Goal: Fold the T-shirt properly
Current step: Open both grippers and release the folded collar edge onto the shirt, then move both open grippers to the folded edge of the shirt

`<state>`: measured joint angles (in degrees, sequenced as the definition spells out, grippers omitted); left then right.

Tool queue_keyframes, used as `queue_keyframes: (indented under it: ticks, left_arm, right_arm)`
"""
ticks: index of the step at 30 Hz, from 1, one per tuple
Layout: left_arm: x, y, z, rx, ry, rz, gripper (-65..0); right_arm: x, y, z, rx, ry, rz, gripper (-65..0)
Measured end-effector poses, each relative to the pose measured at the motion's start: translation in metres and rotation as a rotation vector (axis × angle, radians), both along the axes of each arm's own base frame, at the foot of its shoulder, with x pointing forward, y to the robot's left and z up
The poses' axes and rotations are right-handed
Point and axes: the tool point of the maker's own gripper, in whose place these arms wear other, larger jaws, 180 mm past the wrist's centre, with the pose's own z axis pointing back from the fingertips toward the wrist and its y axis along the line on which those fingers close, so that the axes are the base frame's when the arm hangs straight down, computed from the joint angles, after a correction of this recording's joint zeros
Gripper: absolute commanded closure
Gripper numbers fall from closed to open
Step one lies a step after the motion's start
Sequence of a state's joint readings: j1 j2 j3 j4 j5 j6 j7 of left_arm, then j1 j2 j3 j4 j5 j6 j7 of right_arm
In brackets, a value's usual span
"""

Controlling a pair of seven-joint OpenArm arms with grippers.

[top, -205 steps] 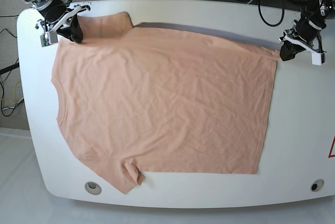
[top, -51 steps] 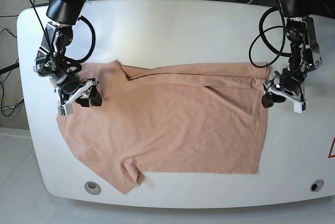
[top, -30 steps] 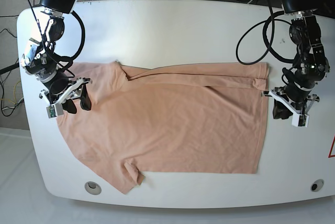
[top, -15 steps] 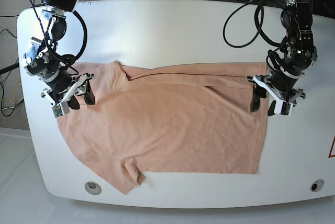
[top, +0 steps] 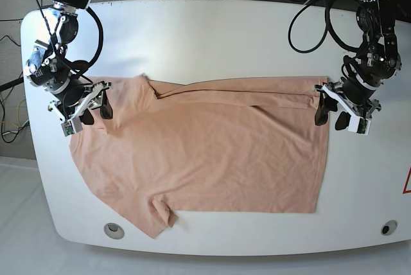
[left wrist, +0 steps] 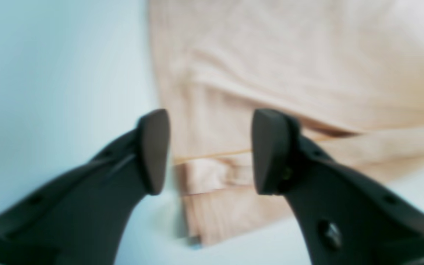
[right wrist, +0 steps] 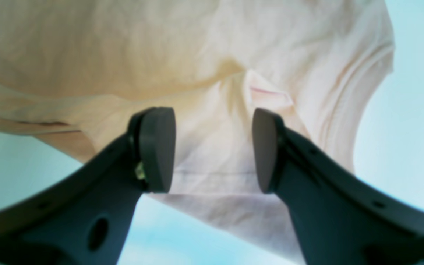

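The peach T-shirt (top: 205, 146) lies flat on the white table (top: 225, 31), its far long edge folded over toward the front. In the base view my right gripper (top: 96, 114) hovers open over the folded sleeve and shoulder at the left end. In the right wrist view it (right wrist: 212, 151) has nothing between its fingers, with the T-shirt (right wrist: 215, 73) below. My left gripper (top: 329, 119) stands open at the folded hem corner on the right. The left wrist view shows it (left wrist: 204, 151) straddling the hem of the T-shirt (left wrist: 271, 66), holding nothing.
Two round fittings (top: 114, 229) (top: 388, 227) sit in the table's front corners. Cables (top: 308, 24) hang from both arms at the back. A red mark (top: 407, 182) shows at the right edge of the table.
My left gripper has come back from beyond the shirt's right edge to the folded hem corner, jaws open. My right gripper has shifted slightly up and left over the sleeve.
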<state>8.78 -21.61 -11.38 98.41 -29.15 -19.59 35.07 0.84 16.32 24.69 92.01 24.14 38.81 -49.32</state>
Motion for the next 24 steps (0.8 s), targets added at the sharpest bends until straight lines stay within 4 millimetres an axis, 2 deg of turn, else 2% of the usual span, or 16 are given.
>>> queue_keyframes:
  ticks: [8,16,20,24]
  left_arm:
    - [-0.002,0.007,-0.004,0.028,0.021,0.021,-25.6]
    - [-0.001,0.002,-0.006,0.004,0.007,0.048,-27.3]
    - [0.002,0.002,-0.003,-0.003,-0.011,0.058,-40.3]
    - [0.008,0.004,0.005,-0.008,-0.052,0.072,-46.2]
  right_arm:
    - [0.003,-0.003,-0.006,0.025,-0.025,-0.015,-32.9]
    - [0.011,-0.013,-0.008,0.041,-0.056,-0.035,-32.9]
    - [0.016,-0.009,-0.011,0.033,-0.061,-0.021,-32.8]
    - [0.018,0.000,-0.022,0.017,-0.021,0.001,-32.8]
